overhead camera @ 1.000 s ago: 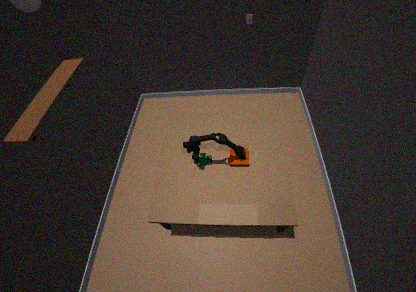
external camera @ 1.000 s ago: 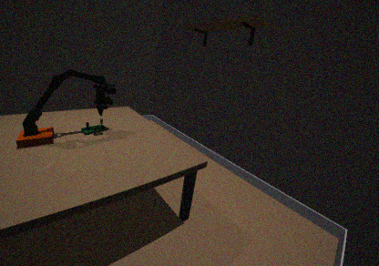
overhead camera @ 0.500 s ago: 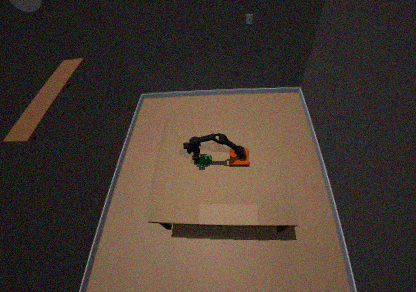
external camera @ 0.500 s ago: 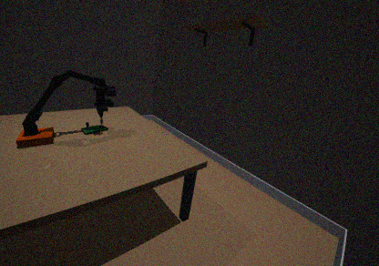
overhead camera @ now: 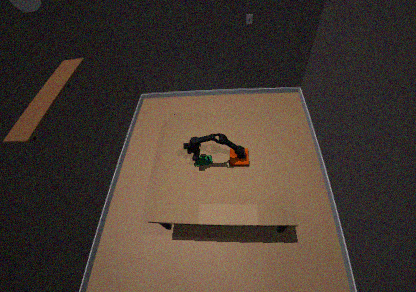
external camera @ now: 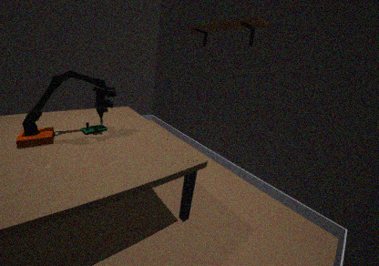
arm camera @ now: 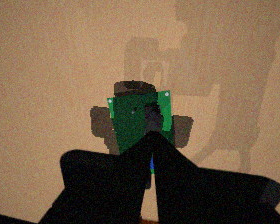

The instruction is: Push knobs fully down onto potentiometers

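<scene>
The green circuit board stands on the table in front of the arm's base. My gripper is shut, its fingertips together and pointing down over the board's far end. A blue part shows between them. A dark potentiometer shape shows just beyond the fingertips in the wrist view; a knob there cannot be made out. In the exterior view a small dark upright part stands at the board's base-side end. The fingers hide much of the board; how far down either knob sits cannot be told.
The orange arm base stands behind the board, with a thin dark shape between them. A blue part shows in the gap between the fingers. The arm's shadow covers much of the board and the table around it.
</scene>
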`<state>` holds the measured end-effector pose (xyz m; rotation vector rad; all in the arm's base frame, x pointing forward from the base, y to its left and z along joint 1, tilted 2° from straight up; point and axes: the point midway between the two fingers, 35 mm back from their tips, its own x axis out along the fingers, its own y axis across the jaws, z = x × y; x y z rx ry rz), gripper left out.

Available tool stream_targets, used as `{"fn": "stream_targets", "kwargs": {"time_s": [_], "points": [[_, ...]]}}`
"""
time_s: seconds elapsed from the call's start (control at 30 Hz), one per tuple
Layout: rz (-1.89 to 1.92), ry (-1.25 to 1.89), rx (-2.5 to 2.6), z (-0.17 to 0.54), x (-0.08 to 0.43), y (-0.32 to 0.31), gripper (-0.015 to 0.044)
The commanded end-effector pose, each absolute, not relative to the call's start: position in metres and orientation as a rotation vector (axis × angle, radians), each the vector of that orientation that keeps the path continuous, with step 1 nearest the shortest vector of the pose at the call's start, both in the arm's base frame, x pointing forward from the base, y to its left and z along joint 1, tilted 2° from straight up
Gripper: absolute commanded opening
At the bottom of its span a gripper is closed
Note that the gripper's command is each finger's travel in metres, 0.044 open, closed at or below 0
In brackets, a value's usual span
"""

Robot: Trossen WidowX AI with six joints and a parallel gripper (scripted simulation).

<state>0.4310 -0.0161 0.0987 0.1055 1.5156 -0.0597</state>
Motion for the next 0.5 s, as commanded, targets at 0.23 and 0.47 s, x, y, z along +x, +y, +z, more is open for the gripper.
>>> {"fn": "stream_targets", "kwargs": {"time_s": [0.23, 0.47], "points": [[-0.055, 1.513, 0.108, 0.0958, 0.4317, -0.0153, 0.0000], [-0.055, 1.513, 0.108, 0.0939, 0.4318, -0.0152, 0.0000]]}}
